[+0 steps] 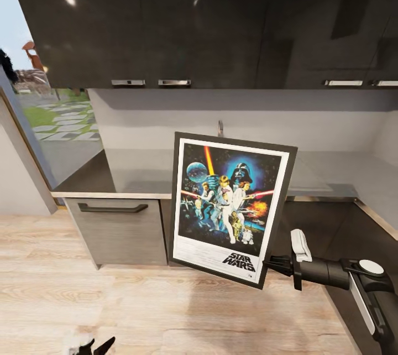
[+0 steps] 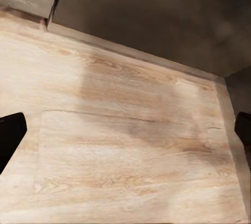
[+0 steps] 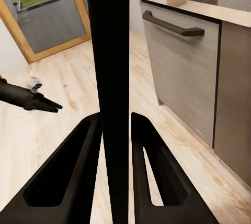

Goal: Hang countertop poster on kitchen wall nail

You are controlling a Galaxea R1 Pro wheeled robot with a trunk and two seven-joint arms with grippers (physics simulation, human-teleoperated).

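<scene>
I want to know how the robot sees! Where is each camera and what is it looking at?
Head view: up on the head, looking down at the poster, the kitchen countertop and the right pincer.
Left wrist view: on the left arm, facing the wooden floor; dark fingertips at the edges.
Right wrist view: on the right arm; fingers clamp the poster's edge.
Shared: head and right wrist both show the poster.

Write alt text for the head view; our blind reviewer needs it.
The right hand holds a framed Star Wars poster by its lower right corner, tilted, above the wood floor in front of a grey kitchen countertop, with dark wall cabinets overhead.
</scene>
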